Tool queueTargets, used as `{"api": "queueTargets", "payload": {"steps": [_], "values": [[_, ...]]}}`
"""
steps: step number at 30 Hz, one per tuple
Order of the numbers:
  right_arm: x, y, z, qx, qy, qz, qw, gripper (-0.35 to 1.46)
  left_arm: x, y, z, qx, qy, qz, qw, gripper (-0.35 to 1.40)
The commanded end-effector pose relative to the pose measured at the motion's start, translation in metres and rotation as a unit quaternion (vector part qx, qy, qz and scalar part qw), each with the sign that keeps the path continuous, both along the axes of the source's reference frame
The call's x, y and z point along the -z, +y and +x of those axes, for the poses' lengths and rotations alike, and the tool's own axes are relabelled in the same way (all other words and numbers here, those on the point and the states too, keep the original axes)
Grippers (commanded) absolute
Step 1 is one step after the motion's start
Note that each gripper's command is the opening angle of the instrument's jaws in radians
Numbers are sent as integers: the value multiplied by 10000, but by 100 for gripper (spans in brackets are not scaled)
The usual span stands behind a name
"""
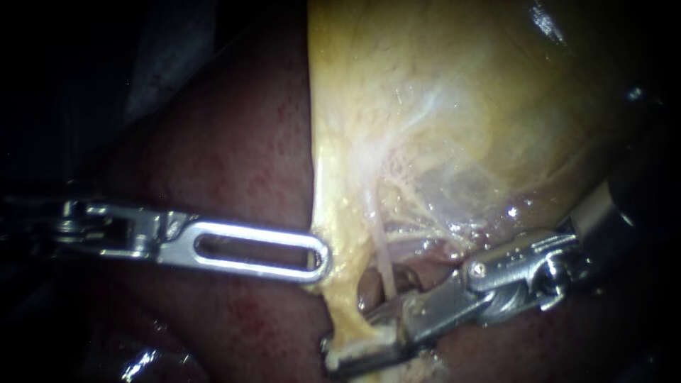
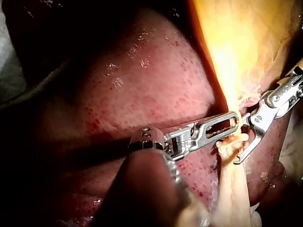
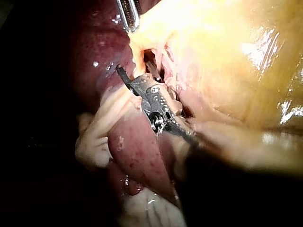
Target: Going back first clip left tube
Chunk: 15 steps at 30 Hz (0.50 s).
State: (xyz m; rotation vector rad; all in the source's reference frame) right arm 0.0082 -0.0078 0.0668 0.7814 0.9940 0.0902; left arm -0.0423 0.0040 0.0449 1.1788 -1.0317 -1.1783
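We list: left instrument [image 1: 320,259], pincer together, tip touching the gallbladder [image 1: 454,106] edge, over the liver [image 1: 234,156]; right instrument [image 1: 349,335], pincer apart around fatty tissue, where the pale tube [image 1: 381,248] ends.

Liver [image 1: 234,163], dark red, wet, speckled, is bed under everything. Yellow gallbladder [image 1: 461,106] lies directly on it, edge touching. Pale strand [image 2: 234,189] lies over liver too.

The liver [image 1: 241,156] fills the frame's left and bottom, with the gallbladder [image 1: 454,92] at upper right. My left instrument [image 1: 320,259] enters mid-left, its tip against the gallbladder's edge. My right instrument [image 1: 352,332] enters from the right, and the tube [image 1: 381,248] descends to its jaws.
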Motion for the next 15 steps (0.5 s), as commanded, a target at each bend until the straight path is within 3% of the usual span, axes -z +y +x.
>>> {"api": "queueTargets", "payload": {"steps": [1, 15], "values": [[1, 2, -1, -30, 12, -29, 10000, 45, 0, 0, 0, 0, 0, 0, 10000, -35], [16, 15, -14, -109, 61, -141, 9998, 51, -1, 0, 0, 0, 1, -2, 10000, -35]]}}
